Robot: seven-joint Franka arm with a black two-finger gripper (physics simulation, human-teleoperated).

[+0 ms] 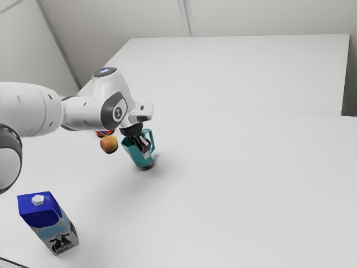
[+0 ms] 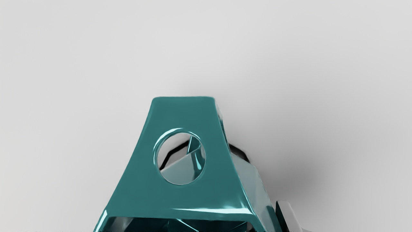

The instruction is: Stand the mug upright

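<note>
Currently: teal mug [image 1: 137, 155] mouth-up at the hand [image 1: 145, 146]

Mug's base is down, below the hand; can't tell if it touches the tabletop [image 1: 245, 178]. Can't tell how far open the hand is or whether it grips. Round orange-red fruit [image 1: 109, 144] near the hand, milk carton [image 1: 50, 223] standing well apart from it.

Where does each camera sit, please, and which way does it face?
Exterior view: beside the arm and above the white table, looking down across it; the arm enters from the exterior view's left, its gripper at the teal mug, with the milk carton nearer the camera.
Wrist view: on the arm's hand, looking down at the mug's handle and the table; a small part of the gripper shows at the bottom edge.
Shared: mug, gripper, table.
</note>
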